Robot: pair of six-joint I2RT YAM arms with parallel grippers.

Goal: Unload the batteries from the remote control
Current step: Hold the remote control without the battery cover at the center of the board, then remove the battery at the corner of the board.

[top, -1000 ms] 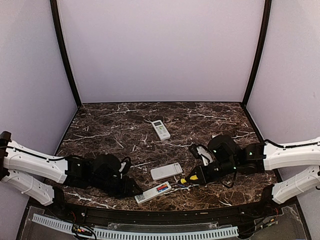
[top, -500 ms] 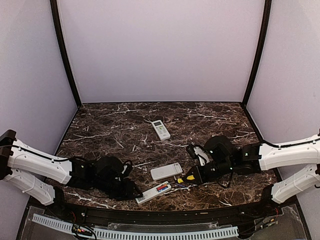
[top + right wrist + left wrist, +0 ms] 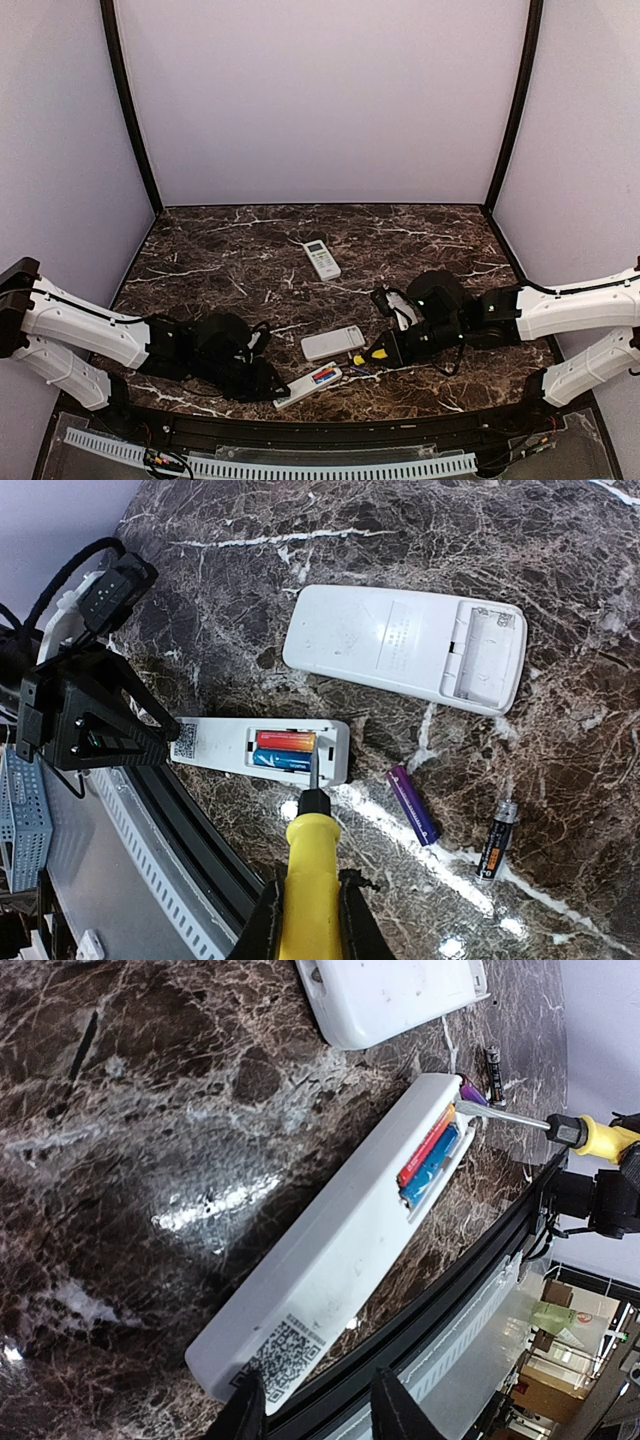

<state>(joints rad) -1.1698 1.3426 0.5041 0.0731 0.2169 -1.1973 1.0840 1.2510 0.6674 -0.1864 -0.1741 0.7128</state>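
Note:
A white remote control [image 3: 215, 748] lies face down near the table's front edge, its compartment open. A red-orange battery [image 3: 285, 741] and a blue battery [image 3: 282, 760] sit inside it, also visible in the left wrist view as batteries [image 3: 430, 1155]. My right gripper [image 3: 308, 930] is shut on a yellow-handled screwdriver [image 3: 312, 870], whose tip rests at the compartment's edge beside the red-orange battery's end. My left gripper [image 3: 318, 1415] is open, its fingers straddling the remote control's [image 3: 340, 1250] QR-code end. In the top view the remote control [image 3: 300, 388] lies between both grippers.
A second white remote [image 3: 405, 645] lies face down with an empty compartment. A purple battery [image 3: 413, 805] and a black battery [image 3: 497, 840] lie loose on the marble. A third remote [image 3: 321, 259] lies farther back. The black front rail [image 3: 470, 1280] runs just in front of the held remote.
My left gripper has slid right to the remote's end and its jaws have narrowed. The right gripper with the screwdriver has shifted left, towards the compartment.

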